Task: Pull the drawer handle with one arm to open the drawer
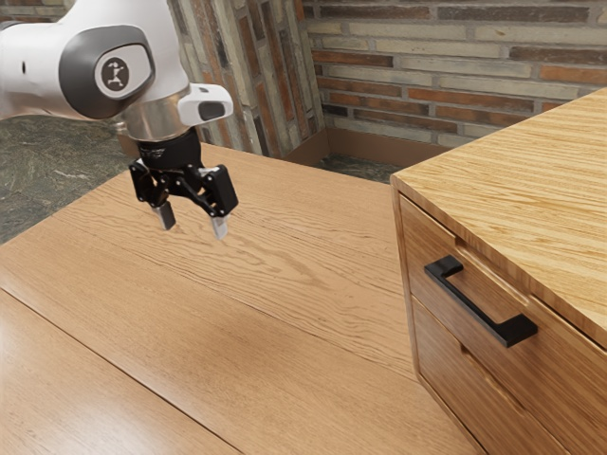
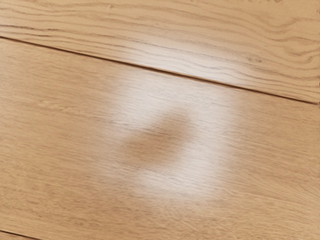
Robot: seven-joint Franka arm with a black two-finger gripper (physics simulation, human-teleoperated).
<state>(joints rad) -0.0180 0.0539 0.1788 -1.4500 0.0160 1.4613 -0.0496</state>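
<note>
A wooden cabinet (image 1: 531,190) stands at the exterior view's right. Its upper drawer (image 1: 446,242) carries a black bar handle (image 1: 479,301) and looks flush with the cabinet face, with a second drawer front (image 1: 455,374) below it. My black gripper (image 1: 193,221) hangs open above the wooden floor at the exterior view's upper left, far from the handle, fingers pointing down with nothing between them. In the wrist view, bare wood planks (image 2: 160,150) lie under my hand with a soft shadow in a bright patch.
A wide wooden plank floor (image 1: 237,322) stretches between my gripper and the cabinet. A brick wall (image 1: 446,66) runs along the back, with a dark stone surface (image 1: 47,171) at the far left.
</note>
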